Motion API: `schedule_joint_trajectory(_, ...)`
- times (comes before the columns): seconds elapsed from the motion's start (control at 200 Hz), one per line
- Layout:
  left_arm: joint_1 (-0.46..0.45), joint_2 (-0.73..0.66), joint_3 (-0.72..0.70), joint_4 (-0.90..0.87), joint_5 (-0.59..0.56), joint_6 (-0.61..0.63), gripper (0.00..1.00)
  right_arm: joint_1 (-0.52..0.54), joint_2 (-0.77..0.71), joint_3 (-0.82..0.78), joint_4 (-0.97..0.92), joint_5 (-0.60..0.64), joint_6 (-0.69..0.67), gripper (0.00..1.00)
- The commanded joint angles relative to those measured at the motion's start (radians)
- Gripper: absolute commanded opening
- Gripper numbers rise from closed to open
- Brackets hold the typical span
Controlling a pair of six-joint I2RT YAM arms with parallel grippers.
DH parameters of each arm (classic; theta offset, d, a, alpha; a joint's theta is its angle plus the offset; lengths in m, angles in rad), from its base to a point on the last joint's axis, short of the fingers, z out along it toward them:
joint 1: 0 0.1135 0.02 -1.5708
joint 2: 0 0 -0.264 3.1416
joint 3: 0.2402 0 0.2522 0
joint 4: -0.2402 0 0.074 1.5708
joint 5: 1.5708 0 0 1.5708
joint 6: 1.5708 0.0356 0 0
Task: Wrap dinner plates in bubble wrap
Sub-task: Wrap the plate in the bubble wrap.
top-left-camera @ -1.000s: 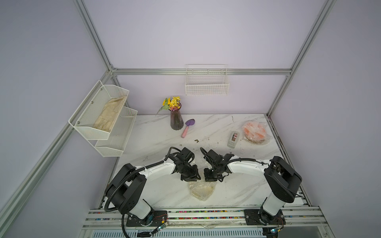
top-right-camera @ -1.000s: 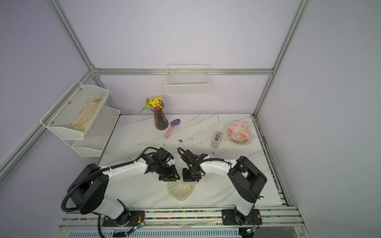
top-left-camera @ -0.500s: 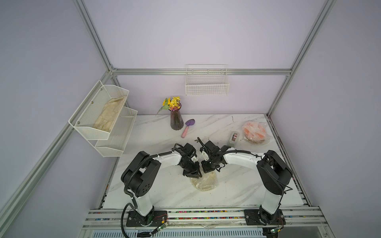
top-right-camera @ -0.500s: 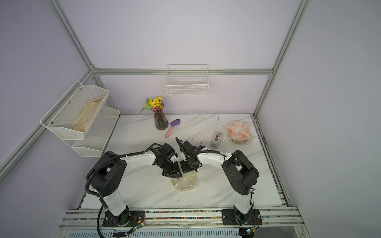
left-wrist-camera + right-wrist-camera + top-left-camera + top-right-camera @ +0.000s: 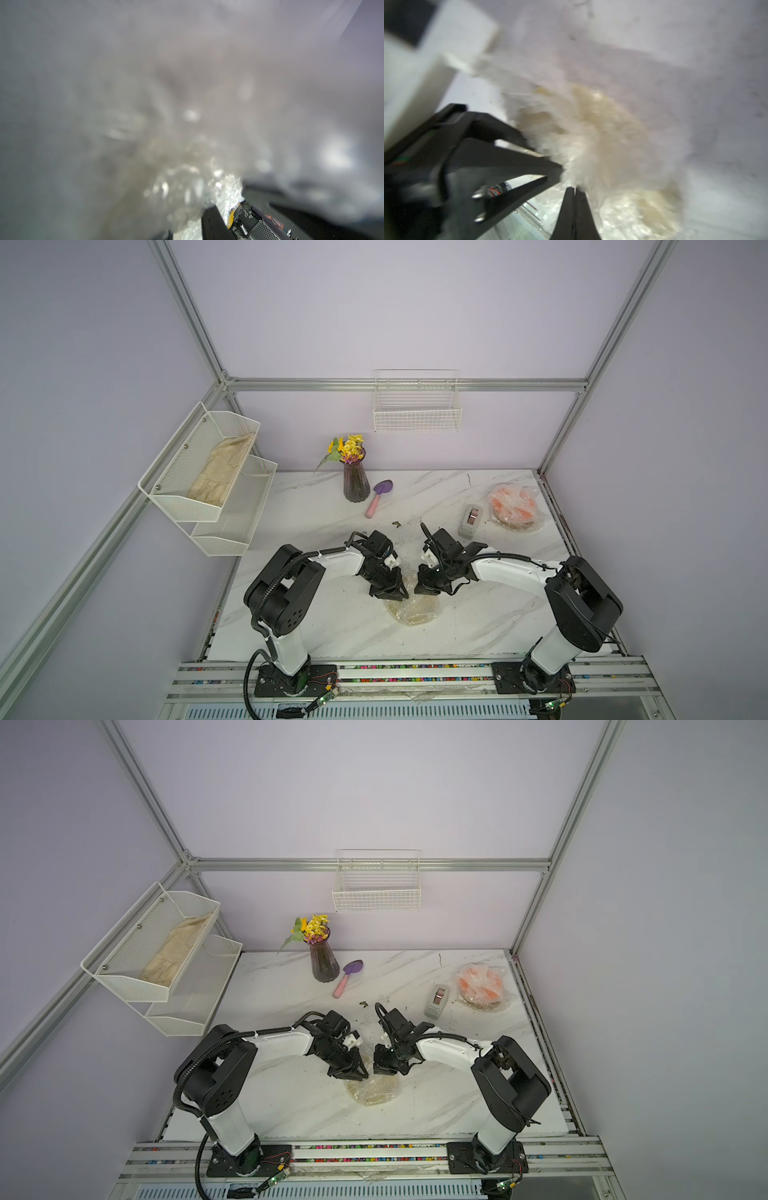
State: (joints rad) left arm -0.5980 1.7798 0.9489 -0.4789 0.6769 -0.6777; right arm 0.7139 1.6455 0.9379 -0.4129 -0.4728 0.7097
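Fingers [image 5: 566, 212] of the right gripper [image 5: 574, 188] are pressed flat together, with their tips at the edge of the clear, crinkly bubble wrap [image 5: 591, 135]. Whether any film is caught between them cannot be told. The black fingers [image 5: 512, 158] of the left gripper [image 5: 390, 592] stand a narrow gap apart. The left wrist view, mostly blurred by plastic close to the lens, shows a bunch of the wrap lodged between them. In both top views the two grippers point down and lean toward each other, near but not touching, over the far edge of a wrapped bundle. Inside it, the pale cream round plate [image 5: 413, 609] lies flat on the white marble-patterned table [image 5: 478, 614], near the front middle. The wrap covers the plate and rises at its far side to the fingertips. A bright orange round plate [image 5: 513, 506] sits well apart near the far right corner of the table, with its own crumpled sheet of wrap over it. A grey tape dispenser [image 5: 471, 521] stands just beside it on the left. At the back of the table is a dark purple ribbed glass vase of yellow flowers [image 5: 355, 485], and a purple scoop with a pink handle [image 5: 378, 497] lies just beside it. A white mesh two-tier shelf [image 5: 232, 526] holding a beige cloth hangs on the left wall, and a white wire basket [image 5: 417, 414] hangs on the back wall.
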Motion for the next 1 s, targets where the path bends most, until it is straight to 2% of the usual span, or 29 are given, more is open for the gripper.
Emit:
schedule_joint_trajectory(0.0,-0.012,0.026,-0.059,-0.055,-0.103,-0.006,0.24,-0.031,0.02,0.004,-0.133,0.144,-0.02,0.0)
schedule_joint_trajectory(0.095,-0.013,-0.001,-0.046,-0.077,-0.115,-0.008,0.25,-0.031,0.066,0.014,-0.183,0.173,-0.101,0.0)
schedule_joint_trajectory(0.33,-0.068,-0.097,0.112,-0.138,-0.121,-0.056,0.28,-0.031,0.076,-0.029,-0.115,0.132,-0.089,0.0)
schedule_joint_trajectory(0.445,-0.11,-0.04,0.145,-0.117,-0.088,-0.065,0.25,-0.031,0.072,-0.037,-0.097,0.127,-0.076,0.0)
schedule_joint_trajectory(0.555,-0.123,0.016,0.1,-0.06,-0.071,-0.081,0.18,-0.03,0.069,-0.04,-0.086,0.122,-0.069,0.0)
schedule_joint_trajectory(0.735,-0.13,0.076,0.08,-0.019,-0.081,-0.074,0.23,-0.03,0.056,-0.043,-0.092,0.114,-0.059,0.0)
schedule_joint_trajectory(0.9,-0.131,0.128,0.062,-0.077,-0.145,-0.043,0.22,-0.03,-0.062,0.059,-0.281,0.289,-0.084,0.0)
schedule_joint_trajectory(0.935,-0.13,0.128,0.057,-0.076,-0.146,-0.041,0.22,-0.03,-0.088,0.079,-0.278,0.272,-0.085,0.0)
schedule_joint_trajectory(0.995,-0.13,0.128,0.05,-0.077,-0.145,-0.037,0.22,-0.03,-0.12,0.077,-0.198,0.152,-0.063,0.0)
